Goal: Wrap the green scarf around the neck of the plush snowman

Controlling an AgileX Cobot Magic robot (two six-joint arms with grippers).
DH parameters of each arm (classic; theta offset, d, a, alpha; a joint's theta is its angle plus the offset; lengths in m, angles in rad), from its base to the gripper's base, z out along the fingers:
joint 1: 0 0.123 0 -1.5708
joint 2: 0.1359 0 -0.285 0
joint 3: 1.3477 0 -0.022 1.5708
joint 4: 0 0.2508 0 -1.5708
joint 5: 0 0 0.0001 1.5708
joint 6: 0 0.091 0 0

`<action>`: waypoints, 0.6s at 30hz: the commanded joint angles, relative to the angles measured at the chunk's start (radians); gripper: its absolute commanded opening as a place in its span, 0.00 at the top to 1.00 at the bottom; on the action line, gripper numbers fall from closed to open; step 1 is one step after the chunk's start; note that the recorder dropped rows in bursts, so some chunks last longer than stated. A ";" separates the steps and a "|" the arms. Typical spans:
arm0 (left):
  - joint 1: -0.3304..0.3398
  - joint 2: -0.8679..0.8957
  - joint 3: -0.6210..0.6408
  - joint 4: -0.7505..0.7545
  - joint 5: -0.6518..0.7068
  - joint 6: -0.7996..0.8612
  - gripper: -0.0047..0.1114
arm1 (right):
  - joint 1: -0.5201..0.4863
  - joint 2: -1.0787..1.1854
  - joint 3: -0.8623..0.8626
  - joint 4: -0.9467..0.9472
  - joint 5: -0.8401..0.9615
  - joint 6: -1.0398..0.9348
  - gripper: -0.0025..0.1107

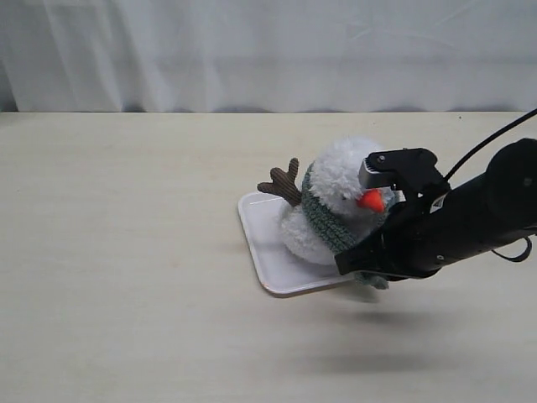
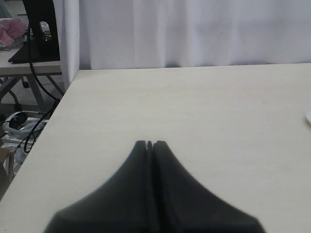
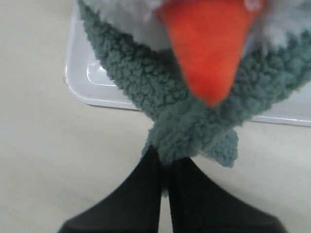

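The plush snowman [image 1: 336,189] lies tilted on a white tray [image 1: 268,248], its orange nose [image 1: 372,200] pointing right and one brown twig arm [image 1: 282,181] sticking out left. The green scarf [image 1: 327,220] is looped around its neck. My right gripper [image 1: 367,273] is at the tray's right edge, shut on the crossed ends of the green scarf [image 3: 187,131] just below the nose [image 3: 206,46]. My left gripper [image 2: 150,143] is shut on nothing, over bare table away from the plush, and does not show in the exterior view.
The white tray [image 3: 85,90] rests on a pale wooden table [image 1: 126,277]. A white curtain [image 1: 268,50] hangs behind the far edge. In the left wrist view the table's side edge [image 2: 63,97] drops off to cables and furniture on the floor.
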 commanded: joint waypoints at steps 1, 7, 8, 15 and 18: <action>0.002 -0.002 0.004 -0.007 -0.009 -0.003 0.96 | -0.007 0.047 0.005 0.003 -0.011 -0.009 0.94; 0.002 -0.002 0.004 -0.007 -0.009 -0.003 0.96 | -0.007 0.073 0.005 0.003 -0.047 -0.009 0.94; 0.002 -0.002 0.004 -0.007 -0.009 -0.003 0.96 | -0.007 0.076 0.005 0.003 -0.052 -0.009 0.94; 0.002 -0.002 0.004 -0.007 -0.009 -0.003 0.96 | -0.007 0.129 0.005 0.003 -0.053 -0.044 0.92; 0.002 -0.002 0.004 -0.007 -0.009 -0.003 0.96 | -0.007 0.142 0.005 0.003 -0.055 -0.046 0.83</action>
